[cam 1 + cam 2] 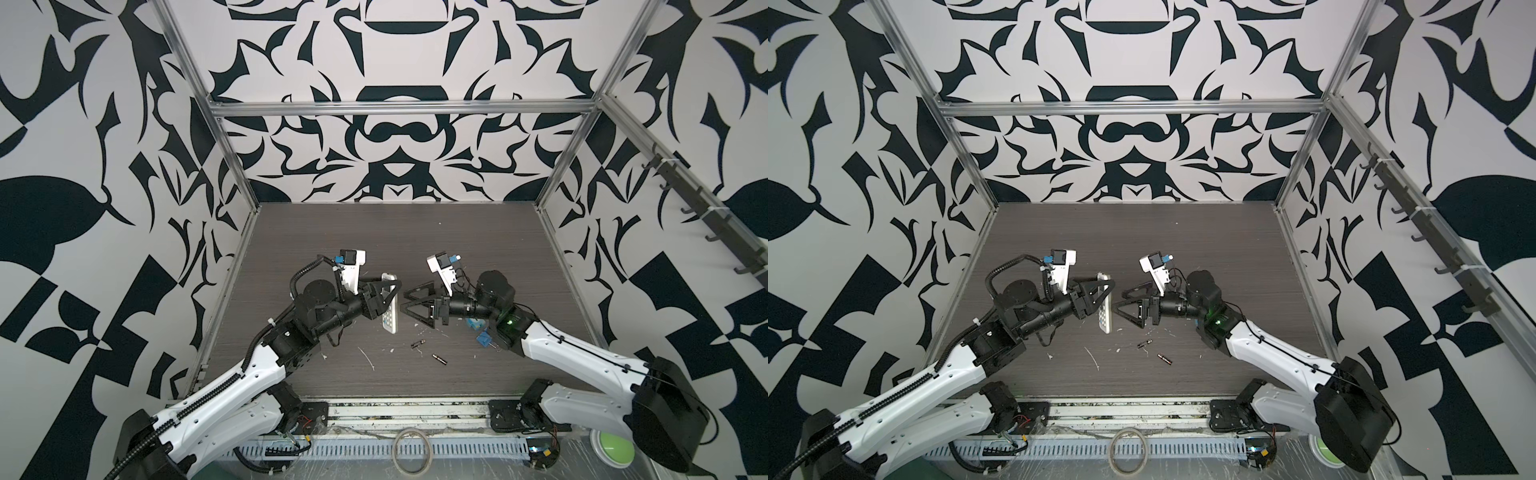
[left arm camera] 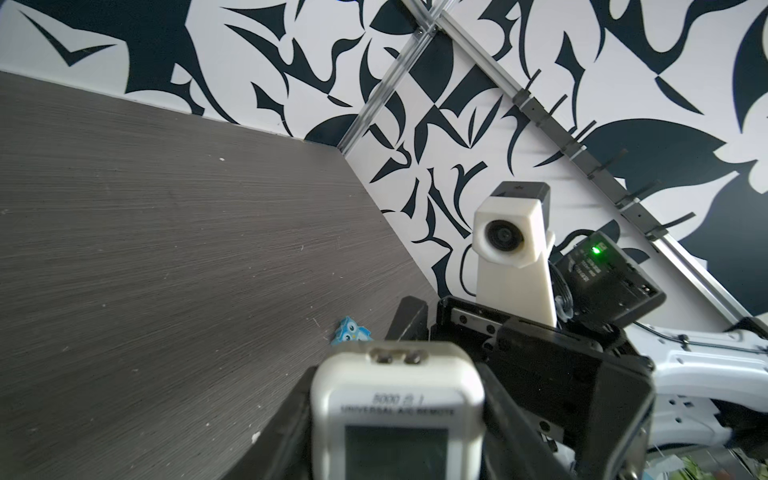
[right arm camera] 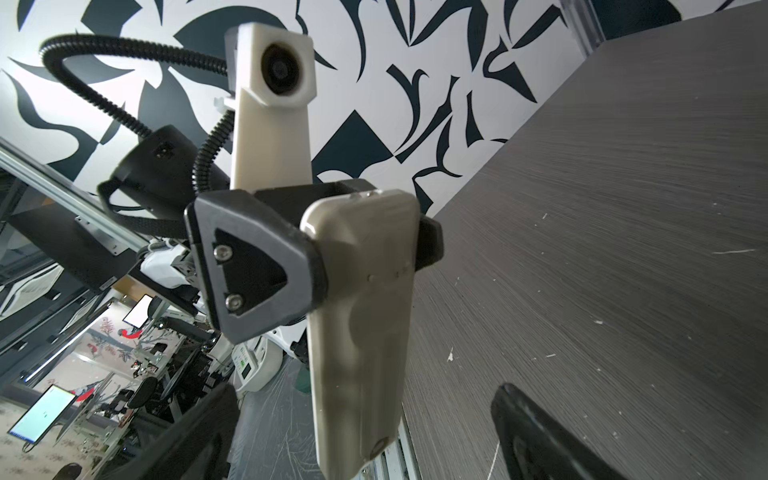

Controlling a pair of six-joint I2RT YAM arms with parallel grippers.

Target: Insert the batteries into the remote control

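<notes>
In both top views the left gripper [image 1: 388,291] is clamped on the long sides of the remote control [image 1: 390,322], just left of the middle of the frame. The button side faces the camera. I cannot tell if its low end touches the table [image 1: 332,232]. The right gripper [image 1: 404,300] is just beside the remote, not touching it. Its fingers are wide apart and hold nothing. The batteries [image 1: 418,343] lie on the table in the lower middle, near each other but apart, with white scraps [image 1: 368,357] around. A blue owl [image 1: 473,324] sits by the right arm.

In the left wrist view the remote fills the bottom middle, screen up, with a dark finger on each side.

In the right wrist view the plain back of the remote is in the middle. I see no open battery hole. The right fingers [image 3: 536,432] sit far apart in the bottom corners.

The remote looks light, hard and smooth, so it could slip. Holding its long sides near the screen keeps the back free. The batteries look tiny, hard and round, so they may roll. Pinching one across its middle seems best.

There is lots of bare table toward the top of the frame. The walls are close at the sides, the front edge is near the batteries, and the two grippers could bump.
</notes>
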